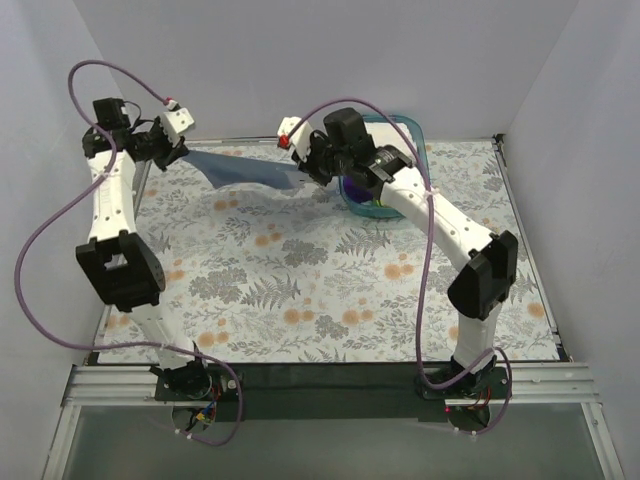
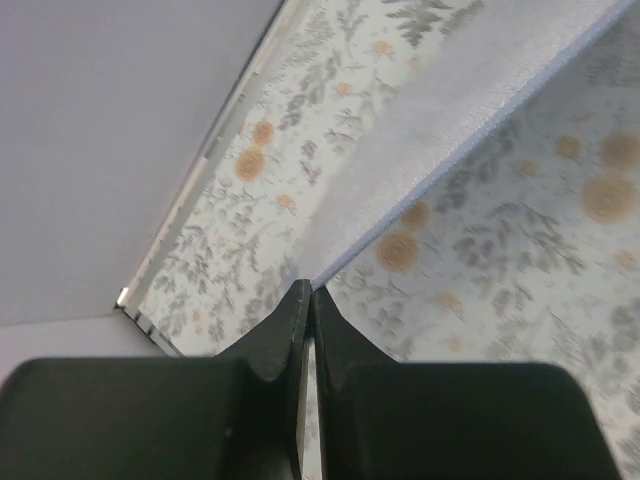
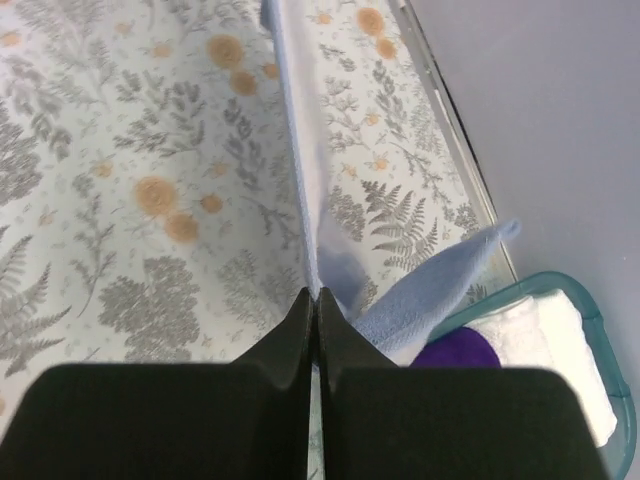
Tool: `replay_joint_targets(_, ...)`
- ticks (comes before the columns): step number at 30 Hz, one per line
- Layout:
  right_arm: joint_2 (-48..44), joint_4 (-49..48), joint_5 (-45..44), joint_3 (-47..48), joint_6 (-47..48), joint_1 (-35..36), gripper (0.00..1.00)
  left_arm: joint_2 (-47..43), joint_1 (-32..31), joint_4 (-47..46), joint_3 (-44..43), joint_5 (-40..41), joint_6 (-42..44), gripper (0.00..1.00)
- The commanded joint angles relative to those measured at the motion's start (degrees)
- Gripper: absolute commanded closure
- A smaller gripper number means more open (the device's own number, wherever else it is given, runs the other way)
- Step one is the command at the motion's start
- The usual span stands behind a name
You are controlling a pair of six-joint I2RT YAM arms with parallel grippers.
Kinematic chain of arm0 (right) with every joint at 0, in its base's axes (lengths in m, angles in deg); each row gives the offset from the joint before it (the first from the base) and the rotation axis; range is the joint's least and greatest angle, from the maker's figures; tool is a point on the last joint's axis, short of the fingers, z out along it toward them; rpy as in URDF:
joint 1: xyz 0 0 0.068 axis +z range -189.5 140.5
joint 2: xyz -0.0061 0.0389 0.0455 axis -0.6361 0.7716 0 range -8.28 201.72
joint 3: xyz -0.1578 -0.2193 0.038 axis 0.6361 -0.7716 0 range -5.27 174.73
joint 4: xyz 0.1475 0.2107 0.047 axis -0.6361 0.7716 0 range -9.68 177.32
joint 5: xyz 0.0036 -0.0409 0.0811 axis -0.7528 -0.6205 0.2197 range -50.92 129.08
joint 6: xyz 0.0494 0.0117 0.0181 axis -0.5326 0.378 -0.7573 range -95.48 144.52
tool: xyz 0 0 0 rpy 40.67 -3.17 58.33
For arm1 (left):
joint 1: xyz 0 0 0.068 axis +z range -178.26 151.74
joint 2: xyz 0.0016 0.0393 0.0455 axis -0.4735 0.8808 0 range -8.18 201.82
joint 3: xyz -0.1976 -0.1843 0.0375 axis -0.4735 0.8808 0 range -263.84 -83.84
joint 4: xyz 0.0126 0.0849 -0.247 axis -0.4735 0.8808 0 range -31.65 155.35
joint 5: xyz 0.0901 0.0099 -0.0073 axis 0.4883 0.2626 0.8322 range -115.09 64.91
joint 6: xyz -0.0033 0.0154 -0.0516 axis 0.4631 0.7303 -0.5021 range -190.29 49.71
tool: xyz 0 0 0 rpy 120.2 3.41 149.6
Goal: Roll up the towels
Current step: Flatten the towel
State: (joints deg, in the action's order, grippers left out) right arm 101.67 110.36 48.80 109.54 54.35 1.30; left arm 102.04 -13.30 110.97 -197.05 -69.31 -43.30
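Over the floral-print table (image 1: 300, 290), both arms are holding the light blue towel (image 1: 245, 168) stretched in the air near the far edge.
Top view is showing the soft cloth as a sagging band, while the wrist views are showing it edge-on. The right arm is partly hiding the teal plastic bin (image 3: 560, 285). The arm is also partly hiding the purple roll (image 3: 455, 350) and white towel (image 3: 565, 340) inside. The left gripper (image 2: 306, 290) and right gripper (image 3: 312, 295) are each pinching a towel edge, jaws nearly touching.

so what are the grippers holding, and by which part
The light blue towel, stretched between them: the left gripper pinches one end, the right gripper the opposite end.
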Motion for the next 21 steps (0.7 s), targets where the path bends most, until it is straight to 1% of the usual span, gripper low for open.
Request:
replay_joint_targets(1,-10.3,4.1,-2.1,-11.8,4.7,4.8,0.99,-11.7,6.0,1.9,11.1,3.0,7.4,1.0)
replay_joint_targets(2,-11.3,3.7,-2.2,-16.1,5.7,6.1,0.99,-14.3,6.2,1.6,21.0,3.4,12.0,1.0)
replay_joint_targets(3,-12.4,3.0,-2.5,-20.0,5.5,7.4,0.99,-19.5,6.9,1.3,27.0,4.0,14.0,1.0)
replay_joint_targets(4,-13.6,1.9,-2.2,-27.5,5.1,9.9,0.99,-21.9,7.1,0.7,32.2,5.2,15.8,1.0)
replay_joint_targets(5,-14.1,1.3,-1.7,-30.9,4.8,11.1,0.99,-24.4,7.4,1.4,37.0,5.7,18.4,1.0)
replay_joint_targets(6,-14.6,0.4,-1.6,-34.1,3.8,12.5,0.99,-28.8,7.5,2.4,46.5,6.5,23.7,1.0)
replay_joint_targets(7,-14.6,-0.2,-1.5,-39.5,3.1,15.2,0.99,-30.8,7.5,3.3,50.5,8.6,25.8,1.0)
replay_joint_targets(8,-14.6,-0.1,-0.9,-41.2,2.4,16.4,0.99,-32.8,7.7,4.8,55.0,9.8,27.2,1.0)
replay_joint_targets(9,-14.8,0.2,0.6,-43.2,1.4,17.6,0.87,-35.8,7.9,6.3,61.5,11.3,31.9,1.0)
replay_joint_targets(10,-15.1,1.3,1.7,-44.5,0.9,19.0,0.74,-37.1,7.9,7.8,64.8,13.1,33.7,1.0)
replay_joint_targets(11,-15.6,2.2,3.0,-45.9,0.5,19.2,0.62,-38.0,8.0,10.3,67.1,17.0,34.9,0.98)
replay_joint_targets(12,-16.0,2.9,5.4,-46.2,-0.2,19.1,0.45,-39.0,8.1,10.8,68.7,18.5,35.2,0.89)
replay_joint_targets(13,-17.4,3.6,5.7,-46.6,-1.0,19.1,0.43,-39.4,8.3,11.8,70.0,19.4,35.8,0.78)
replay_joint_targets(14,-18.2,3.8,5.6,-47.2,-1.2,18.7,0.43,-39.4,8.8,14.1,69.3,18.5,35.7,0.64)
replay_joint_targets(15,-19.2,3.9,5.9,-47.3,-1.5,18.2,0.43,-38.9,9.5,15.5,67.6,17.2,35.3,0.58)
replay_joint_targets(16,-21.2,3.8,6.7,-47.2,-2.6,16.3,0.43,-38.2,9.5,16.7,63.9,15.5,33.7,0.57)
replay_joint_targets(17,-22.1,3.9,8.0,-47.0,-3.3,14.9,0.43,-37.3,9.5,19.2,61.0,12.2,32.6,0.55)
replay_joint_targets(18,-22.9,3.8,10.2,-46.9,-3.8,13.4,0.44,-34.7,9.5,20.0,58.7,10.1,31.6,0.55)
replay_joint_targets(19,-23.5,3.2,10.4,-46.6,-4.4,10.7,0.45,-33.2,9.5,20.2,56.5,8.7,27.8,0.55)
replay_joint_targets(20,-23.1,2.6,10.1,-46.3,-5.7,9.5,0.46,-31.7,9.6,19.5,52.5,7.6,25.9,0.55)
replay_joint_targets(21,-22.3,2.0,8.6,-44.9,-6.2,8.4,0.5,-28.9,9.4,18.8,51.1,5.6,23.8,0.55)
